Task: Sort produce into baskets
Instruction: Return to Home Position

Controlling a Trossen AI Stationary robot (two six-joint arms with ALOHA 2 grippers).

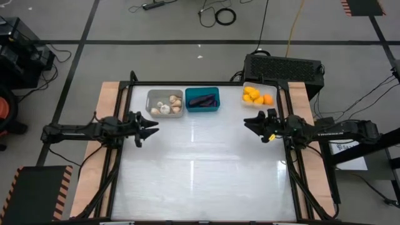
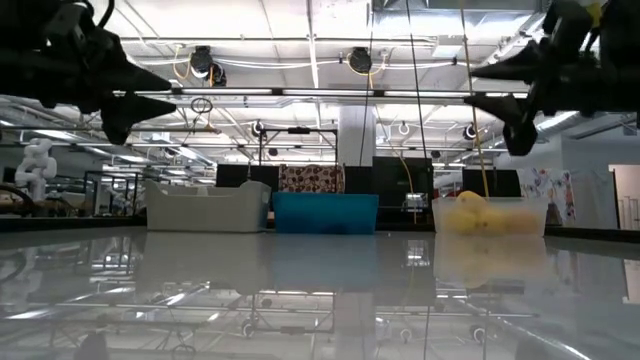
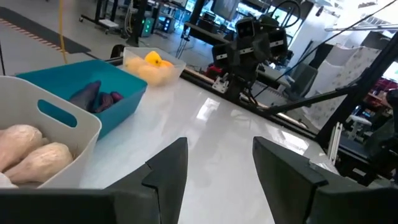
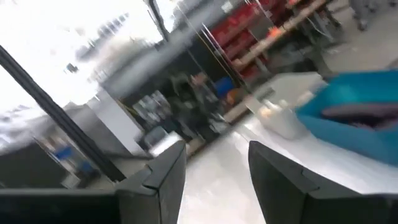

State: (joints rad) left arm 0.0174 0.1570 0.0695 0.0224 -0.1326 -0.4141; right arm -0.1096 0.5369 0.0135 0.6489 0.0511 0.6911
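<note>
Three baskets stand in a row along the table's far edge. The light grey one (image 1: pixel 165 103) holds pale beige bulbs (image 3: pixel 31 155). The teal one (image 1: pixel 202 100) holds dark purple vegetables (image 3: pixel 96 96). The clear one (image 1: pixel 259 95) holds yellow-orange fruits (image 3: pixel 155 60). My left gripper (image 1: pixel 152 129) hovers level over the table's left side, near the grey basket, open with nothing between its fingers (image 3: pixel 219 146). My right gripper (image 1: pixel 248 122) hovers opposite it at the right side, below the clear basket in the high view. It is also open with nothing between its fingers (image 4: pixel 216 149).
A black box with cables (image 1: pixel 284 65) stands behind the clear basket, off the table's far right corner. Wooden strips (image 1: pixel 112 94) run along both side edges. The white tabletop (image 1: pixel 200 169) stretches bare between the two arms and toward the near edge.
</note>
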